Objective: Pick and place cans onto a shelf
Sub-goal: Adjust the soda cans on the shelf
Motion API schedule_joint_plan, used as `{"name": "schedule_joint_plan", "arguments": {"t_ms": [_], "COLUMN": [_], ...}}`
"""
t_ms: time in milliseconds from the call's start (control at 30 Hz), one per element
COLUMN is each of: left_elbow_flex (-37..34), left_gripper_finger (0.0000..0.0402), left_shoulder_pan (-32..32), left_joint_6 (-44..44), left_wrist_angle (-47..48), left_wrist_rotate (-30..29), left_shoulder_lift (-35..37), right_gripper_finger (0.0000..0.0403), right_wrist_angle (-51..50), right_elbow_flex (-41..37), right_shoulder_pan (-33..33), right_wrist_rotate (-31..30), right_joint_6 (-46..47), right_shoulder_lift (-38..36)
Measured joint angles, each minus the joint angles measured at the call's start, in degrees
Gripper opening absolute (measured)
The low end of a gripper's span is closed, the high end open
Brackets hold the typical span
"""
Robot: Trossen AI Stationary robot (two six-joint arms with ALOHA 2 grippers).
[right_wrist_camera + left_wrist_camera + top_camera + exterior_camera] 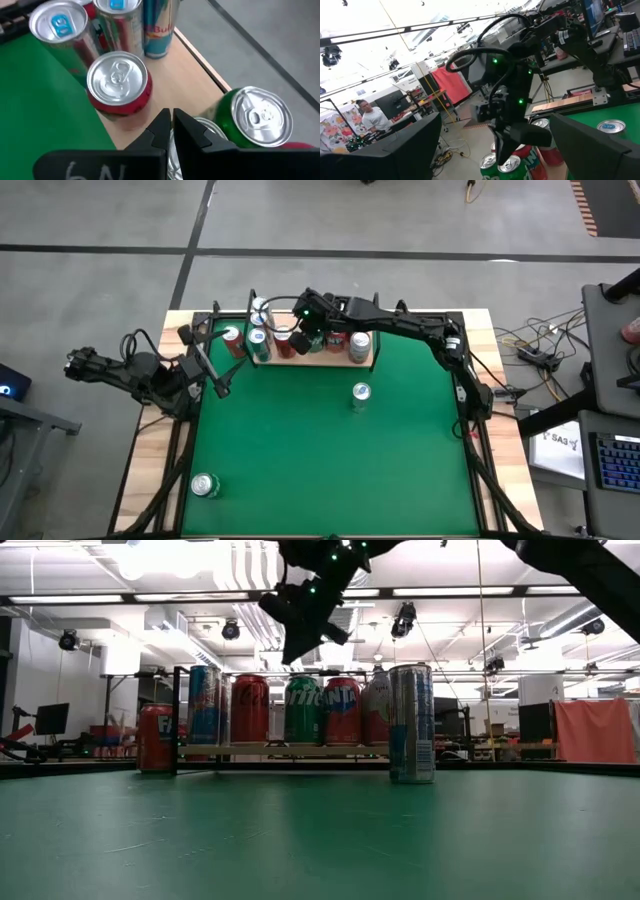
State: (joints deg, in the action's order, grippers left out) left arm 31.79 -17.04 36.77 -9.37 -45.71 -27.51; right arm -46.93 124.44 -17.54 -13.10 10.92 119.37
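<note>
A: Where are the cans, and what are the hands doing?

B: Most stand upright in a tight row on the shelf (318,358) at twelve o'clock of the green worktop (300,450). A red can (119,85) and a green can (253,119) sit directly under the right hand (171,126), whose dark fingers are clenched together on nothing; it hovers above the row. I'd judge it has not just set down a can.

A: What's left?

B: A silver can (360,394) near the worktop's centre and another can (205,485) at seven o'clock. The left hand (212,368) waits at ten o'clock, fingers spread and empty.

A: Materials?

B: Smooth metal cylinders with shiny pull-tab tops, a pale flat wood board with thin black wire uprights, and a matte, felt-like worktop. Packing them upright and close looks meant to save room.
</note>
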Motion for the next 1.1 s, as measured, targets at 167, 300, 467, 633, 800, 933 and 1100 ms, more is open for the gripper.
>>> {"name": "schedule_joint_plan", "arguments": {"t_ms": [167, 300, 467, 633, 800, 933, 1100], "left_elbow_flex": [0.00, 0.00, 0.00, 0.00, 0.00, 0.00, 0.00], "left_gripper_finger": [0.0356, 0.0356, 0.0356, 0.0356, 0.0356, 0.0356, 0.0356], "left_shoulder_pan": [0.00, 0.00, 0.00, 0.00, 0.00, 0.00, 0.00], "left_joint_6": [0.00, 0.01, 0.00, 0.00, 0.01, 0.02, 0.02], "left_wrist_angle": [0.02, 0.04, 0.05, 0.07, 0.07, 0.07, 0.05], "left_wrist_rotate": [0.00, 0.00, 0.00, 0.00, 0.00, 0.00, 0.00], "left_shoulder_lift": [0.00, 0.00, 0.00, 0.00, 0.00, 0.00, 0.00], "right_gripper_finger": [0.0013, 0.0013, 0.0013, 0.0013, 0.0013, 0.0013, 0.0013], "right_wrist_angle": [-1.41, -2.29, -2.67, -3.52, -4.12, -5.16, -5.46], "right_elbow_flex": [-0.21, -1.59, -2.34, -2.36, -2.35, -2.36, -2.36], "right_shoulder_pan": [0.42, 0.28, 0.18, 0.18, 0.16, 0.16, 0.16], "right_wrist_rotate": [-0.28, -0.41, -0.46, -0.50, -0.52, -0.52, -0.52], "right_joint_6": [1.27, 2.27, 3.05, 3.50, 3.63, 3.69, 3.69], "right_shoulder_lift": [0.20, 0.40, 0.42, 0.42, 0.38, 0.31, 0.31]}}
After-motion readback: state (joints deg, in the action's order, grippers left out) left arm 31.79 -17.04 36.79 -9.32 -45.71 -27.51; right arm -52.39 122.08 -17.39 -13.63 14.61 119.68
